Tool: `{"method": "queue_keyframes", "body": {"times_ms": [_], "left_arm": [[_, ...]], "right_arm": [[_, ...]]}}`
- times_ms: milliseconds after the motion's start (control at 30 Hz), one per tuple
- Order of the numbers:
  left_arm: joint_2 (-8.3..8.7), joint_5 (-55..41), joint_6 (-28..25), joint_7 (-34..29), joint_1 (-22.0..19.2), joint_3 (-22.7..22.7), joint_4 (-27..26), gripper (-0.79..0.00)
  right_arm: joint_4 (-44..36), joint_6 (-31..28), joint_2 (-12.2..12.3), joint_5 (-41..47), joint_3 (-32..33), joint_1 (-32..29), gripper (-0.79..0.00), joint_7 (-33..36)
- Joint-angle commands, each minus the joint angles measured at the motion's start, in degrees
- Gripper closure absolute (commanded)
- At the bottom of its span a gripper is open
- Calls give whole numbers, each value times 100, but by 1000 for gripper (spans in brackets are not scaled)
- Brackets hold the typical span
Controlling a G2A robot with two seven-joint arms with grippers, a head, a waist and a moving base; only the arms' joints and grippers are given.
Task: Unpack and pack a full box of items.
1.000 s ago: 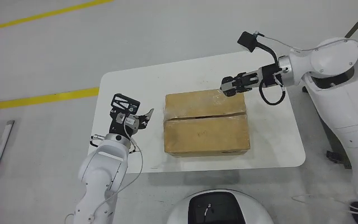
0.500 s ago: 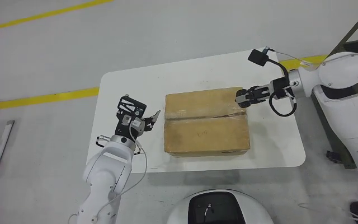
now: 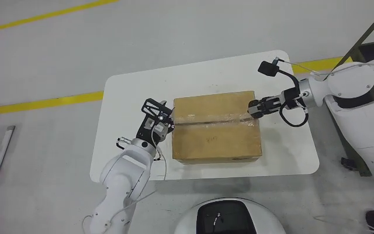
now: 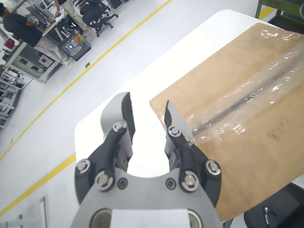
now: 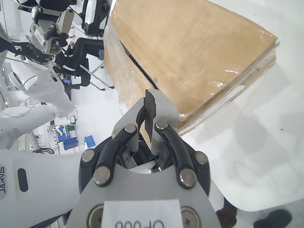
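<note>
Brackets the taped box (image 3: 215, 134), middle of the worktop (image 3: 134, 99).
Holds left pincer (image 4: 147, 106) spread at its left end, right pincer (image 5: 150, 97) pressed together at the seam's (image 3: 213, 120) right end.

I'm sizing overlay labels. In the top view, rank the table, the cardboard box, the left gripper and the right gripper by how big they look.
1. table
2. cardboard box
3. left gripper and right gripper: both are small and look much alike, and their nearness to the camera may differ, so they stay unranked.
</note>
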Motion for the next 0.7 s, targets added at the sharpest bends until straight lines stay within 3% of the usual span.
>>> {"method": "queue_keyframes", "body": {"times_ms": [0,667], "left_arm": [[-12,-35,-66,-22,-30,118,7,0],[-104,-125,-361,-397,-263,697,484,0]], "right_arm": [[8,-5,10,-18,-23,14,0,0],[-1,-111,124,-293,-195,30,0,-186]]}}
